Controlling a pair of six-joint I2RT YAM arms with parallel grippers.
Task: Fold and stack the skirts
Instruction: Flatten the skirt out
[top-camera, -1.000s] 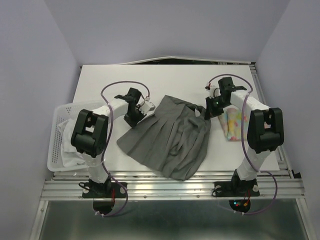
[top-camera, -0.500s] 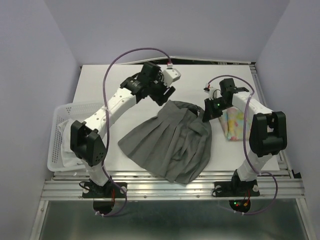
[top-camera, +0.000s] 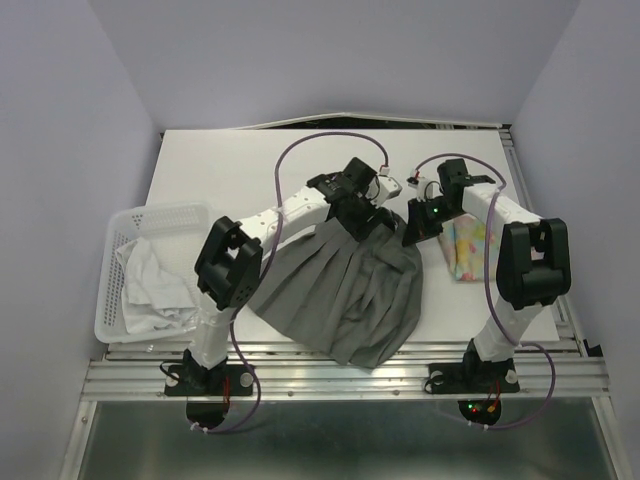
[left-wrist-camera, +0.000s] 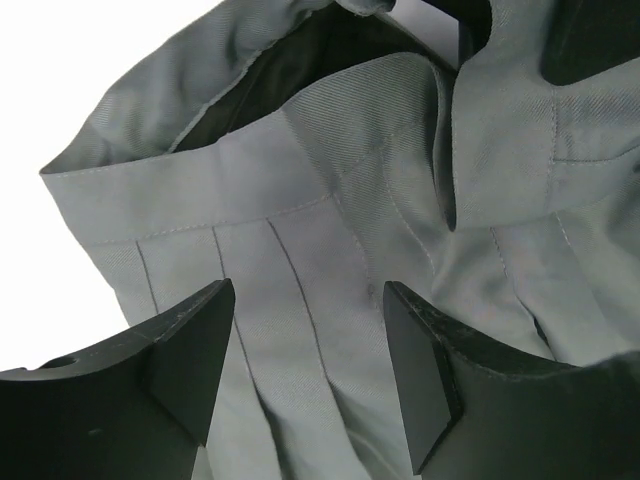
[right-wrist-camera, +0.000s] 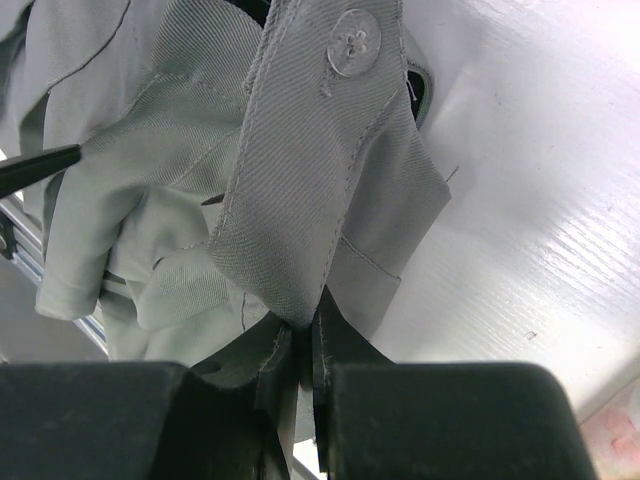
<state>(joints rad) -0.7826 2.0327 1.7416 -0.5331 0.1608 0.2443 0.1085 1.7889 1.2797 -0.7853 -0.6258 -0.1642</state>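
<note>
as left arm (top-camera: 300, 205) overhangs the grey skirt (top-camera: 345, 290), basket (top-camera: 165, 216) sits leftward.

The grey skirt (left-wrist-camera: 330, 230) runs off frame past the left gripper (left-wrist-camera: 305, 300); beside the right gripper (top-camera: 411, 232), its arm (top-camera: 490, 207) covers part of the floral skirt (top-camera: 472, 248).

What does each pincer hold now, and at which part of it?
The right pincer grips the grey pleated skirt by the buttoned end of its waistband. The left pincer is open above the waistband and holds nothing.
</note>
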